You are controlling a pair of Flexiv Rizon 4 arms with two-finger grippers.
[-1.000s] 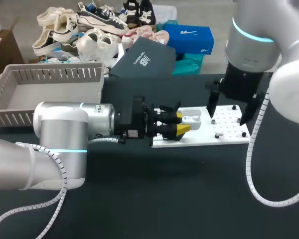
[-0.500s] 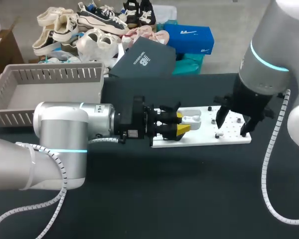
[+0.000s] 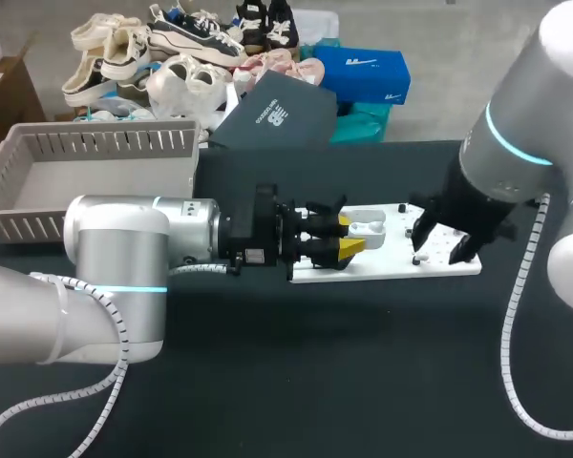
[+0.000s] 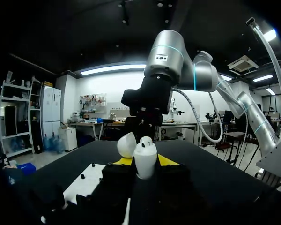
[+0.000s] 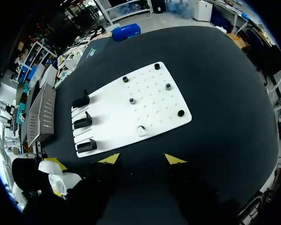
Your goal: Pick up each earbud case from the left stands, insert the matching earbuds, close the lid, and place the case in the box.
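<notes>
Down comes the right gripper (image 5: 143, 159): over the last second it has swung in from high above the white board (image 5: 131, 112) and dropped low over the board's right end, while the left arm hasn't budged. Its jaws stand well apart with nothing between them, and just ahead of the yellow tips a small white earbud (image 5: 141, 130) sits on the board among the black pegs (image 5: 168, 86). That looks like the target, so I'd call this the approach to an earbud pickup, with the grasp itself not yet made. Over at the board's left end, the left gripper (image 4: 144, 161) is clamped on the white earbud case (image 4: 145, 161), held upright with its lid flipped open, ready to receive. Something small sits in the case's mouth, perhaps an earbud already seated, though I can't be sure. Three black stands (image 5: 83, 121) line the board's left edge, all bare. The grey basket (image 3: 38, 181) waits well to the left of the board, with no case in it that I can see.
</notes>
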